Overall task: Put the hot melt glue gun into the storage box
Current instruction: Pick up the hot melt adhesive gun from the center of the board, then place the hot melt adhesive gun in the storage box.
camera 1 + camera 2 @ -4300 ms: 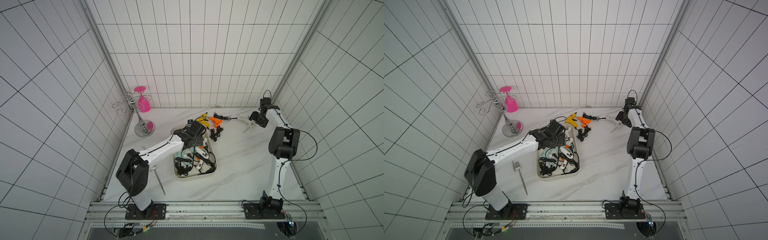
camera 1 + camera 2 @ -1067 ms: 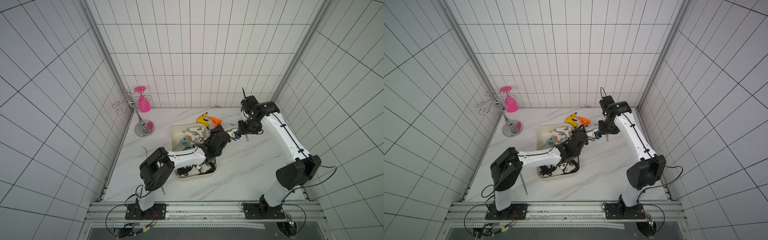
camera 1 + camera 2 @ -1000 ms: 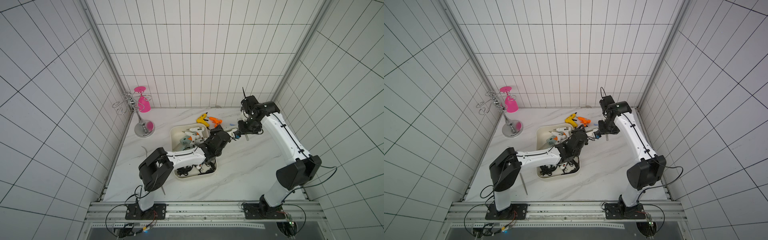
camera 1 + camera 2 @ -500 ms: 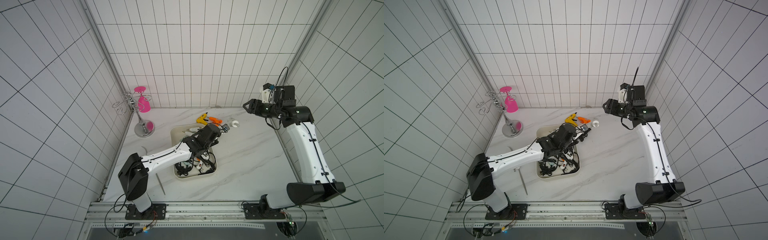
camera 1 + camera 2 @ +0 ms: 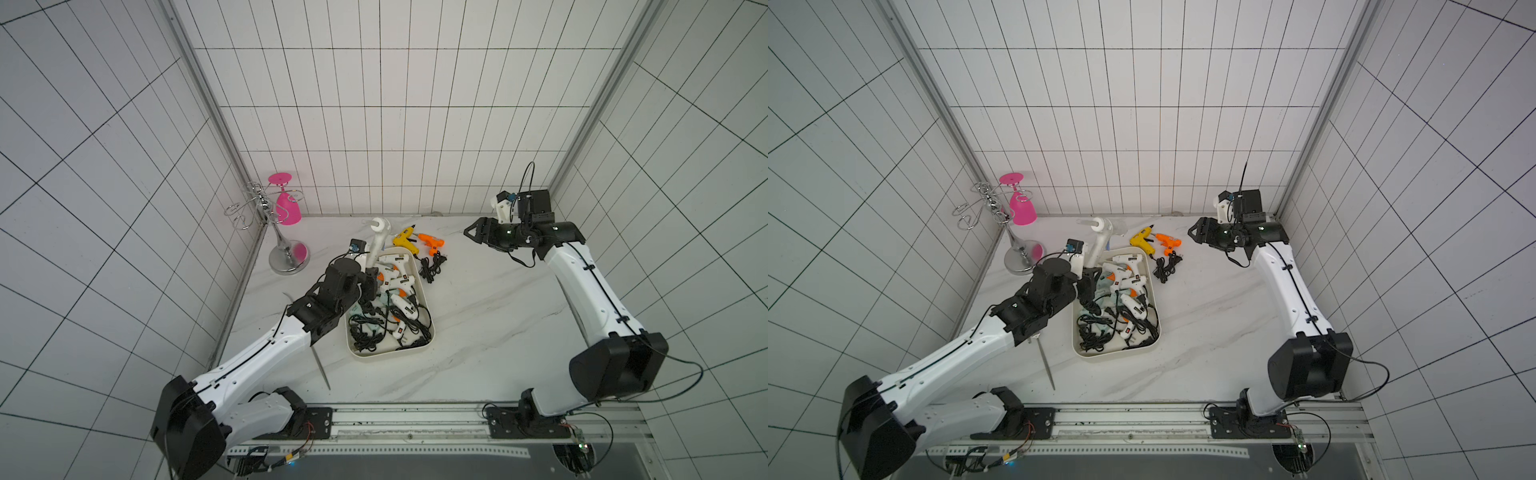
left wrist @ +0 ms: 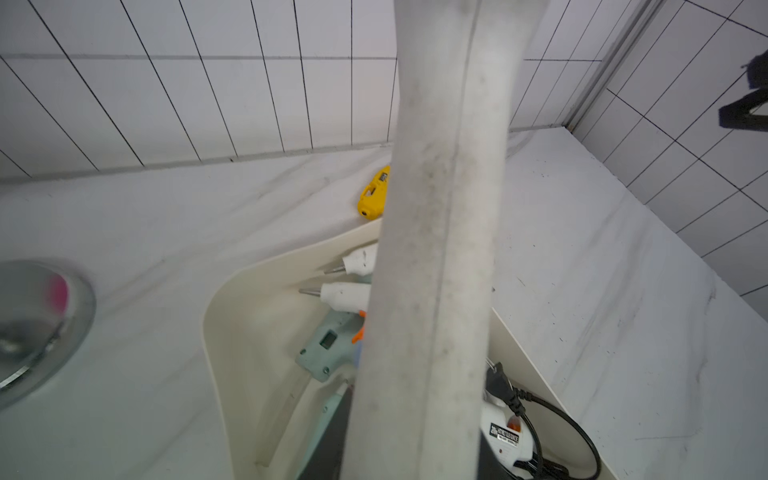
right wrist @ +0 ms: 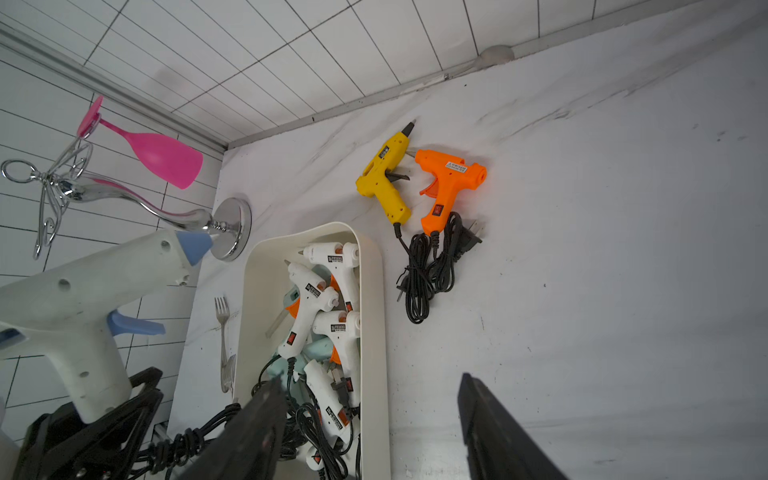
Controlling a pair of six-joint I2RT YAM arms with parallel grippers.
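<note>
Glue gun (image 5: 376, 245) clamped by the handle in the left gripper (image 5: 368, 286), clear of the worktop (image 5: 498, 332), above the far left corner of the box (image 5: 390, 353). Barrel near upright, long axis close to vertical with a slight lean. Blue nozzle (image 7: 193, 247) aimed down toward that corner, rear end uppermost, handle reaching back toward the near edge into the jaws. Bulky white plastic shell, blue trigger (image 7: 133, 326) below the barrel, screw holes in the side. Moulded seam and grey scuffs along the shell in the left wrist view.

Other guns (image 5: 395, 286), white and mint with orange triggers, piled in the box among tangled black cords (image 5: 365, 334). Box cream-white, lengthwise from near to far, closer to the left edge than the right.

Yellow gun (image 5: 402, 239) and orange gun (image 5: 431, 242) flat on the worktop just beyond the box's far right corner, side by side, handles toward the near edge. Yellow nozzle toward the far edge, orange nozzle toward the yellow gun, coiled leads (image 5: 430, 270) beside the box's right wall.

Right gripper (image 5: 467, 232) raised near the far right corner, jaws wide apart and empty, aimed toward the left edge.

Fork (image 5: 322, 370) along the box's left side, partly under the left arm. Chrome stand (image 5: 286, 249) with an upturned pink glass (image 5: 286, 203) in the far left corner.
</note>
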